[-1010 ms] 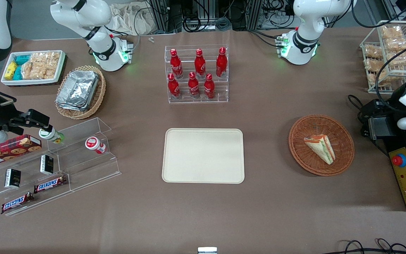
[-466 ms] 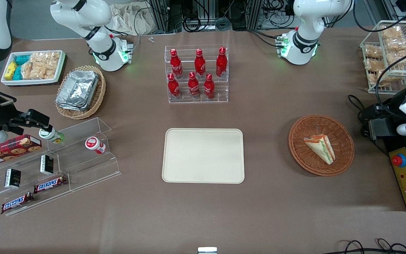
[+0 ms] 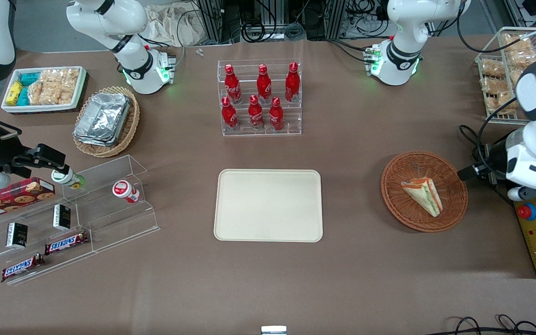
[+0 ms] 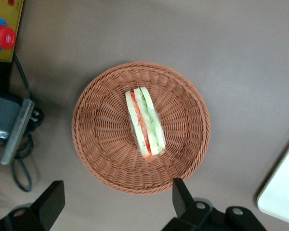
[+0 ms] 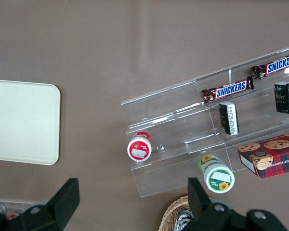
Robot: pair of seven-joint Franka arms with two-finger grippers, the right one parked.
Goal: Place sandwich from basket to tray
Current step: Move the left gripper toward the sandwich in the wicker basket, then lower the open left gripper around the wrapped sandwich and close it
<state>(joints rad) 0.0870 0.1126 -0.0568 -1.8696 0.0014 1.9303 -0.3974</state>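
Hand hovers above the basket, fingers apart

The tray (image 3: 268,205) lies mid-surface; the sandwich (image 3: 423,195) rests in the basket (image 3: 424,190), and the hand (image 4: 116,204) hangs above the basket's rim, empty, its fingers (image 4: 181,194) spread wide, pointing down.

Even, bright overhead light fills every view. The basket (image 3: 424,191) casts a soft shadow toward nine o'clock on the matte bench (image 3: 351,279). The gripper (image 4: 116,209), its fingers spread wide, looks slightly blurred.

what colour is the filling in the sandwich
Orange-red and green layers between pale bread on the sandwich, clearest in the left wrist view.
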